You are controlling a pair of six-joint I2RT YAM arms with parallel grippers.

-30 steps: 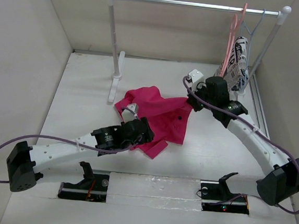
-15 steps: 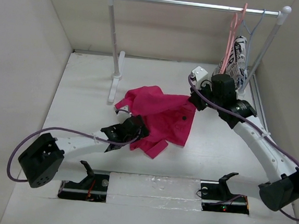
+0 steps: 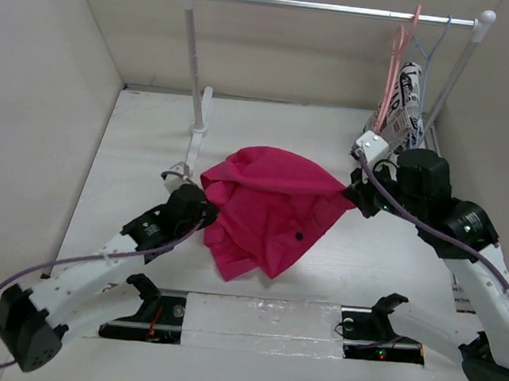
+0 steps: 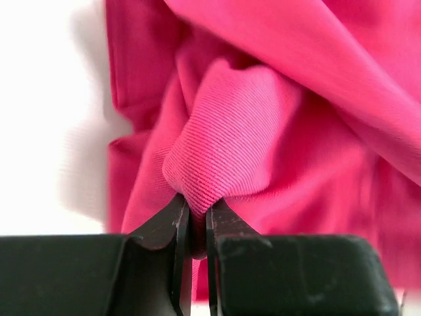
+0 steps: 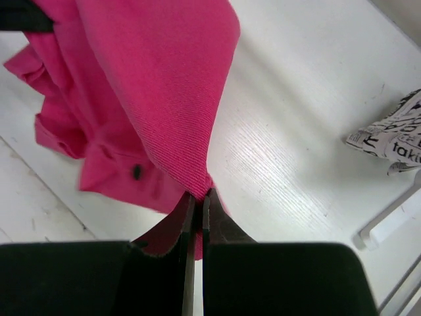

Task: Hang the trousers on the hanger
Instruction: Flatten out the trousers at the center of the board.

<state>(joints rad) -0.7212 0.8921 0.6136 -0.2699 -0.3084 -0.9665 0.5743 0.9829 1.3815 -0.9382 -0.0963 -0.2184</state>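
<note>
The bright magenta-pink soft fabric trousers (image 3: 271, 205) were stretched and bunched between my two tools, in front of the white clothes rail (image 3: 333, 8), over the white table (image 3: 142, 145). My left tool (image 4: 194, 220) was clenched on a fold at their left edge. My right tool (image 5: 197, 197) was pinching their right edge. The salmon-pink plastic hanger (image 3: 396, 65) hung at the rail's right end, apart from the trousers.

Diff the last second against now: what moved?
The left arm swung left and the right arm pulled right, drawing the trousers from a crumpled heap into a spread sheet between them. The right jaw stays shut on the cloth, and the left has closed on it. The hanger and white garment hang on the rail as before.
</note>
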